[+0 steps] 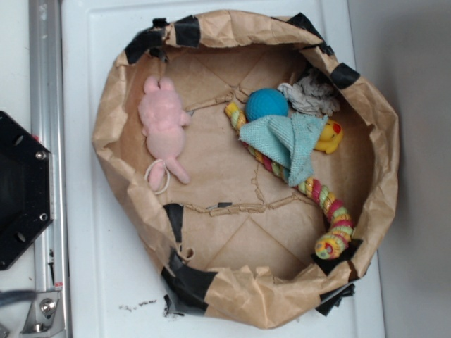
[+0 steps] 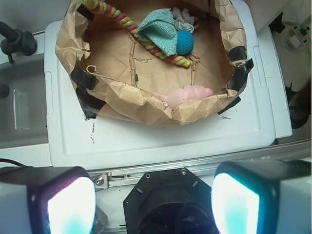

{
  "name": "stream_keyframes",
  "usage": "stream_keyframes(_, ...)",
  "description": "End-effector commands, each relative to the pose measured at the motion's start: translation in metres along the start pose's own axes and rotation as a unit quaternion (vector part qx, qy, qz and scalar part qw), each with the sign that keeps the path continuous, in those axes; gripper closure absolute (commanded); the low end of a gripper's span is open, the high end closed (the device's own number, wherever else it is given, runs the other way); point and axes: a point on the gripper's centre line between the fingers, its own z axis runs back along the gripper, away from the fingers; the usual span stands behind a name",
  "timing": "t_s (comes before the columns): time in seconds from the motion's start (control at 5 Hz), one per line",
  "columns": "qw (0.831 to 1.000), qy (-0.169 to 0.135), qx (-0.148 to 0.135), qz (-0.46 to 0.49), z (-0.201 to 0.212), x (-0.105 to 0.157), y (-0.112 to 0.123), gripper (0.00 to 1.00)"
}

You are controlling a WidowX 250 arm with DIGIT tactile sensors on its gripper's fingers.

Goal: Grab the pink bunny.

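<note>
While my gripper (image 2: pixel 153 204) hangs high above the black robot base (image 2: pixel 161 204), I see its two fingers (image 2: pixel 68 204) far apart with nothing between them. I find the pink bunny (image 1: pixel 163 130) lying inside the brown paper bag (image 1: pixel 384 148), close to the wall on the robot's side, its white loop (image 1: pixel 158 176) beside it. It is well apart from the blue ball (image 1: pixel 266 103), the green cloth (image 1: pixel 289 141), the rope toy (image 1: pixel 331 215) and the yellow duck (image 1: pixel 330 137).
</note>
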Motion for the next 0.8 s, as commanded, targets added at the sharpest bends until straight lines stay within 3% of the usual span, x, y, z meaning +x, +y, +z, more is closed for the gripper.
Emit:
stream_keyframes(0.0, 1.000, 0.000, 0.000, 0.000, 0.000, 0.000, 0.000, 0.00)
stream_keyframes(0.2, 1.000, -0.016, -0.004, -0.004, -0.024, 0.049, 0.027, 0.00)
stream_keyframes(0.4, 0.992, -0.058, 0.066, 0.087, -0.036, 0.092, 0.038, 0.00)
stream_keyframes(0.6, 0.974, -0.033, 0.101, 0.198, -0.053, 0.102, 0.040, 0.00)
